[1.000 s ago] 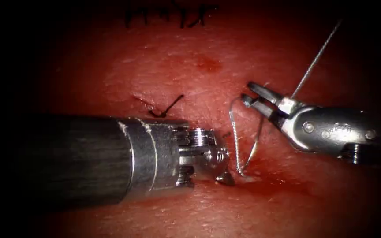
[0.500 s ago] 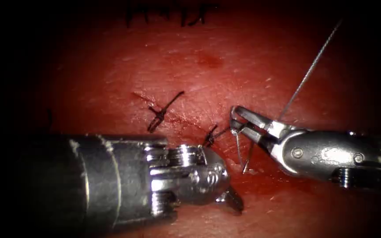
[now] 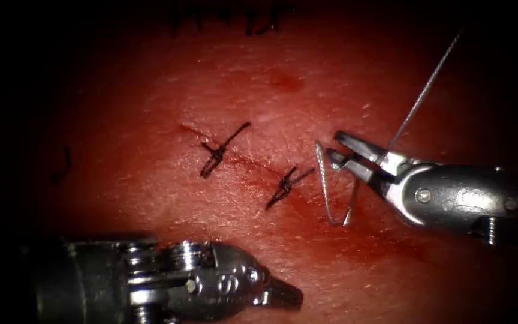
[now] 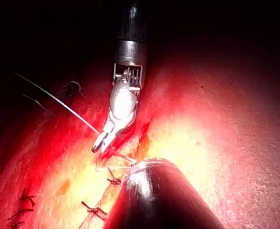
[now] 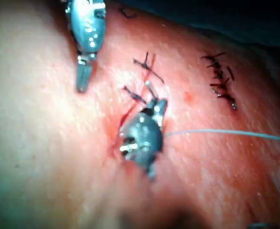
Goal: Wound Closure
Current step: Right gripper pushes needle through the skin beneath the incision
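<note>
My right tool point(image 3: 334, 146) comes in from the right, open beside the thread's free end. The thread hangs down to the tissue point(image 3: 223, 84) at the lower end of the cut point(image 3: 253, 163); whether it enters I cannot tell. Its free tip points up beside the jaws. Thread point(image 3: 427, 87) runs up and right from the jaws. My left tool point(image 3: 289, 295) lies low, left of the cut, shut and holding nothing. The right wrist view has the right tool point(image 5: 158, 106) at the cut and the left tool point(image 5: 83, 80) apart from it.
Two knotted dark stitches point(image 3: 218, 153) point(image 3: 286, 185) cross the cut above and left of the thread. An older sutured row point(image 5: 220, 76) sits further off. Red fluid point(image 3: 385, 246) wets the tissue below the right tool. In the left wrist view the thread point(image 4: 58, 102) runs to the right tool point(image 4: 101, 142).
My left tool has drawn back down and to the left, away from the thread, uncovering the second stitch. The right tool stayed by the thread, dipping left and then lifting slightly right again.
</note>
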Robot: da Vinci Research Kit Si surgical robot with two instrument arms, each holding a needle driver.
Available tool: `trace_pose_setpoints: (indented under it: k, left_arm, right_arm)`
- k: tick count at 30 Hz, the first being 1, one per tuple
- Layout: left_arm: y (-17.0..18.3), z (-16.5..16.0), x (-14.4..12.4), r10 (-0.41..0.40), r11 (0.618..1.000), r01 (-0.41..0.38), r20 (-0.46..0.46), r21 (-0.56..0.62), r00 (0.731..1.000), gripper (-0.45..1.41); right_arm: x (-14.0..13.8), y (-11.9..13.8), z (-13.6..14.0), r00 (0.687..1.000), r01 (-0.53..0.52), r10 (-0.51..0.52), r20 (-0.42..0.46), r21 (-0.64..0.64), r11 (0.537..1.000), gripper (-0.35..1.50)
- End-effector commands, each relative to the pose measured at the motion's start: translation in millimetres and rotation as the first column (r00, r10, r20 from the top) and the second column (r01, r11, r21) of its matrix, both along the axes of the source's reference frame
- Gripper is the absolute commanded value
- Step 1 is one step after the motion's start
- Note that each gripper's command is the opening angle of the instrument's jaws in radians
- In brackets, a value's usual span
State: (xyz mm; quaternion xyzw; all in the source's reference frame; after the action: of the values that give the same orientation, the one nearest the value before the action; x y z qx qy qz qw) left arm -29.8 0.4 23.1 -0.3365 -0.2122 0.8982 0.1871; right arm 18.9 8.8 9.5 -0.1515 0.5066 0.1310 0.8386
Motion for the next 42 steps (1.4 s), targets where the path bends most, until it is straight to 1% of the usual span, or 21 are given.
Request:
trace_pose_setpoints:
  k: [1, 6, 9, 11, 16, 23, 27, 31, 36, 42]
  left_arm:
    - [0.1, 0.5, -0.6, -0.006, 1.0, 0.006, 0.004, -0.007, 1.0, -0.43]
    - [0.8, 0.7, -0.6, -0.047, 0.998, 0.048, 0.017, -0.031, 0.999, -0.45]
    - [0.5, 1.2, -0.8, -0.061, 0.997, 0.062, 0.01, -0.041, 0.998, -0.45]
    - [-0.4, 1.7, -1.0, -0.052, 0.998, 0.053, 0.017, -0.03, 0.998, -0.45]
    - [-2.3, 2.7, -1.0, -0.032, 0.999, 0.033, 0.034, -0.016, 0.999, -0.43]
    - [-2.5, 1.3, 0.3, -0.026, 1.0, 0.026, 0.04, -0.009, 0.999, -0.42]
    - [-3.1, 0.6, 0.3, -0.025, 1.0, 0.025, 0.04, -0.011, 0.999, -0.43]
    - [-3.5, 0.6, -0.3, -0.028, 0.999, 0.028, 0.036, -0.017, 0.999, -0.45]
    - [-4.1, 1.7, -1.1, -0.028, 0.999, 0.029, 0.034, -0.023, 0.999, -0.45]
    - [-4.3, 2.8, -1.0, -0.021, 0.999, 0.022, 0.037, -0.026, 0.999, -0.45]
  right_arm:
    - [0.5, -0.3, 0.7, 1.0, -0.005, 0.005, -0.006, 0.013, 1.0, -0.35]
    - [0.4, -0.1, 0.8, 0.999, -0.031, 0.032, -0.026, 0.049, 0.998, -0.35]
    - [0.2, 0.0, 0.8, 0.998, -0.047, 0.051, -0.048, 0.075, 0.996, -0.35]
    - [0.0, 0.2, 0.8, 0.995, -0.064, 0.072, -0.071, 0.107, 0.992, -0.35]
    - [-0.2, 0.4, 0.9, 0.992, -0.056, 0.073, -0.107, 0.156, 0.986, -0.35]
    - [0.0, 0.1, 1.0, 0.987, -0.053, 0.082, -0.136, 0.202, 0.978, -0.35]
    - [0.1, -0.1, 0.9, 0.984, -0.061, 0.099, -0.149, 0.238, 0.969, -0.35]
    - [0.1, -0.1, 0.9, 0.977, -0.077, 0.133, -0.167, 0.305, 0.949, -0.35]
    - [0.1, 0.0, 0.9, 0.966, -0.136, 0.209, -0.155, 0.382, 0.914, -0.35]
    - [-0.1, 0.3, 0.9, 0.954, -0.167, 0.256, -0.157, 0.433, 0.886, -0.35]
